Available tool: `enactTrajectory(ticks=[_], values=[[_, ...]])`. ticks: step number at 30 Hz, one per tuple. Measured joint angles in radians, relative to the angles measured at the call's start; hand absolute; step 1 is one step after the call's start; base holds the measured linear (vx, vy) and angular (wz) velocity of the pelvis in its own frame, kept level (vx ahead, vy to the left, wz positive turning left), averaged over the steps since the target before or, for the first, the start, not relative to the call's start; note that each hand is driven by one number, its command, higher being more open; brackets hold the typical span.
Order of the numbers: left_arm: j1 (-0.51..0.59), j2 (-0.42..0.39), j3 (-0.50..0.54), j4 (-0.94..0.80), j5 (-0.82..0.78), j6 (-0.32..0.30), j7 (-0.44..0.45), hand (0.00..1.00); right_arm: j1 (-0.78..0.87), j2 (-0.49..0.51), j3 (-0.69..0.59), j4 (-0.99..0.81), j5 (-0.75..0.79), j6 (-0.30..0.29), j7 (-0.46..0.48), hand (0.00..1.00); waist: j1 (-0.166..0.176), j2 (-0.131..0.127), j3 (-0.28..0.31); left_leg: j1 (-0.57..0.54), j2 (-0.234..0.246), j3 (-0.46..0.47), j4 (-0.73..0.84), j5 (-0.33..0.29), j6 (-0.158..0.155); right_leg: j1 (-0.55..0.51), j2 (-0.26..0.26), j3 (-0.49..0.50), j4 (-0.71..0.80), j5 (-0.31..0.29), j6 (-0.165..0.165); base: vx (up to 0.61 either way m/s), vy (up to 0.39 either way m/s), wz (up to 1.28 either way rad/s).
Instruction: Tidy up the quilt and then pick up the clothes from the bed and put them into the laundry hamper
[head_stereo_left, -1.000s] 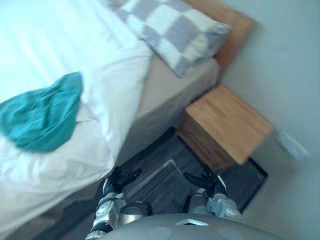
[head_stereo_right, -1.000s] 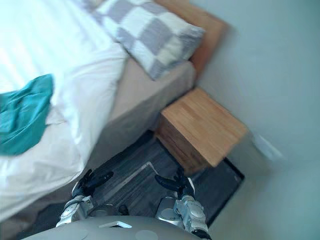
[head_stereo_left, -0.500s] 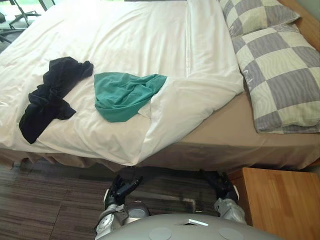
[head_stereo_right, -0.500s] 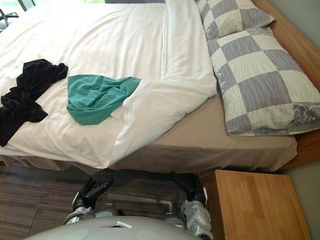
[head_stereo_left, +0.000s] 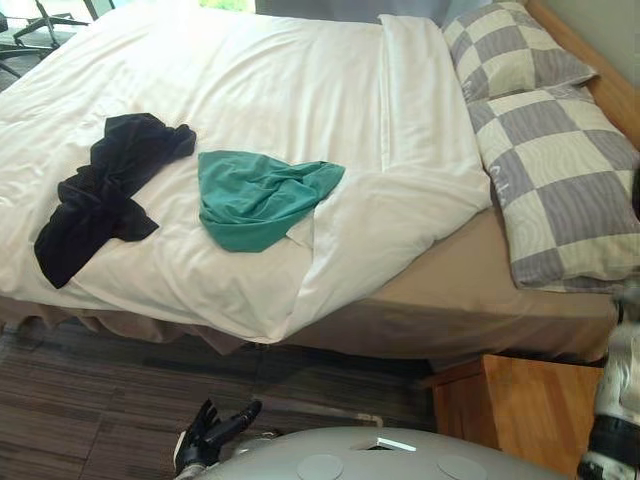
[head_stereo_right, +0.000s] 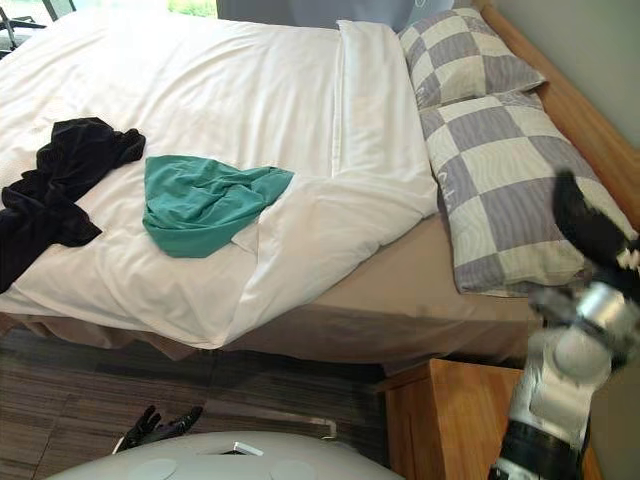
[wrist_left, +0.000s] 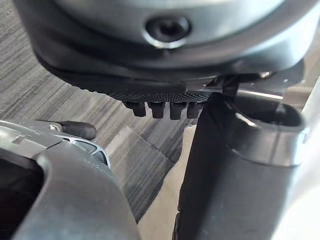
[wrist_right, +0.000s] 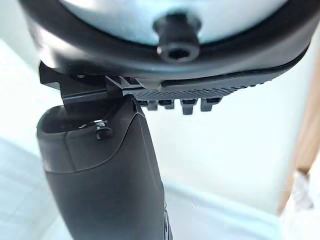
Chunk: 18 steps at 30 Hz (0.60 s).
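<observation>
Right arm has come up since 0.5 s ago: right hand was low by the floor, now raised at 3 o'clock in front of the near checked pillow. Its fingers look straight, holding nothing. Left hand sits low at 7 o'clock above the floor, fingers loose and apart, empty.

White quilt covers most of the bed. Its corner nr centre is folded back toward 7 o'clock, baring tan sheet at 4 o'clock. Green garment lies crumpled on quilt just left of centre, its tip at the fold's edge. Black garment lies on quilt at 9 o'clock, just beside the green one.

2nd checked pillow at 1 o'clock, along wooden headboard. Wooden nightstand at 5 o'clock, beside bed.
</observation>
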Motion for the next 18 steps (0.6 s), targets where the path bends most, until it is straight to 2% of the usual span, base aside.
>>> enactTrajectory(ticks=[2,5,8,13,18], values=[[-0.01,0.024,-0.05,-0.001,0.035,0.014,-0.006,1.0,-0.085,-0.04,0.16,0.038,-0.08,0.07,0.066,1.0,-0.004,-0.003,0.002,-0.005,0.0,-0.027,0.0,0.019,0.0,0.005,0.002,-0.018,-0.002,0.004,-0.007,-0.02,-0.1,0.26],[-0.029,0.044,-0.1,-0.002,0.058,0.027,-0.006,1.0,-0.178,-0.069,0.328,0.156,-0.146,0.142,0.151,1.0,0.002,0.005,0.009,-0.026,-0.005,-0.075,-0.001,0.038,0.005,0.013,0.003,-0.037,-0.013,0.006,-0.009,-0.05,-0.06,0.46],[-0.032,0.046,-0.112,-0.003,0.074,0.05,-0.004,1.0,-0.327,-0.074,0.464,0.342,-0.15,0.209,0.225,1.0,0.005,0.025,0.045,-0.058,-0.015,-0.127,-0.004,0.071,0.018,0.012,-0.001,-0.067,-0.02,0.008,-0.012,-0.11,-0.035,0.52],[-0.049,0.041,-0.135,-0.038,0.075,0.063,-0.006,1.0,-0.526,-0.074,0.579,0.545,-0.188,0.256,0.247,1.0,0.034,0.055,0.082,-0.118,-0.021,-0.163,-0.005,0.111,0.025,-0.023,0.001,-0.082,-0.04,0.031,-0.017,-0.13,0.013,0.19],[-0.074,0.048,-0.143,-0.084,0.067,0.065,-0.029,1.0,-0.706,-0.079,0.596,0.695,-0.227,0.268,0.246,1.0,0.043,0.066,0.165,-0.204,-0.029,-0.204,-0.006,0.155,0.056,-0.079,0.003,-0.113,-0.057,0.033,-0.02,-0.18,0.051,0.24]])
